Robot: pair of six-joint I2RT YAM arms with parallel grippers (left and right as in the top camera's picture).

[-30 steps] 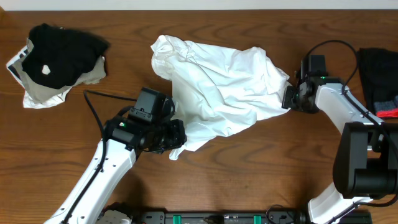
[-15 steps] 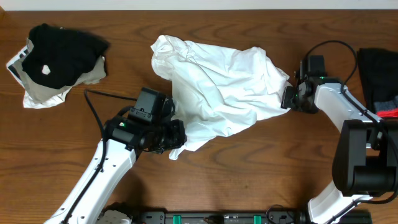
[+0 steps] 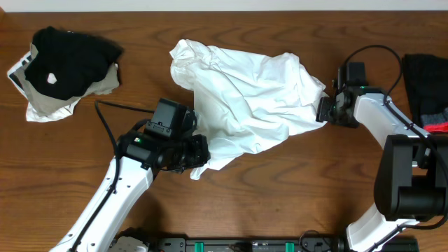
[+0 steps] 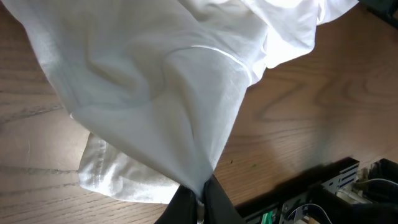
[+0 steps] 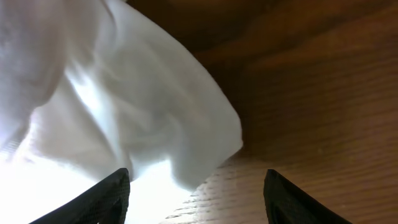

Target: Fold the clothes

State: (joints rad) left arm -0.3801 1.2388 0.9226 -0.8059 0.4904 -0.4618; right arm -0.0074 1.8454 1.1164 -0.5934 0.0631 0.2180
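Overhead, the light is bright, even and sharp. The T-shirt (image 3: 245, 98) throws a thin, soft shadow on the tabletop (image 3: 280, 196), and the black garment (image 3: 66, 59) shows almost no detail. In the left wrist view, the folds of cloth carry gentle grey shading. In the right wrist view, the cloth glares to pure white at lower left and the wood above it lies dark. The fingers (image 5: 102, 199) of the right end effector (image 5: 196, 190) are blurred silhouettes.

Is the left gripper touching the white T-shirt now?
Touching. The left wrist view shows the left gripper pinching a fold of the white T-shirt, with the cloth drawn tight into its closed jaws.
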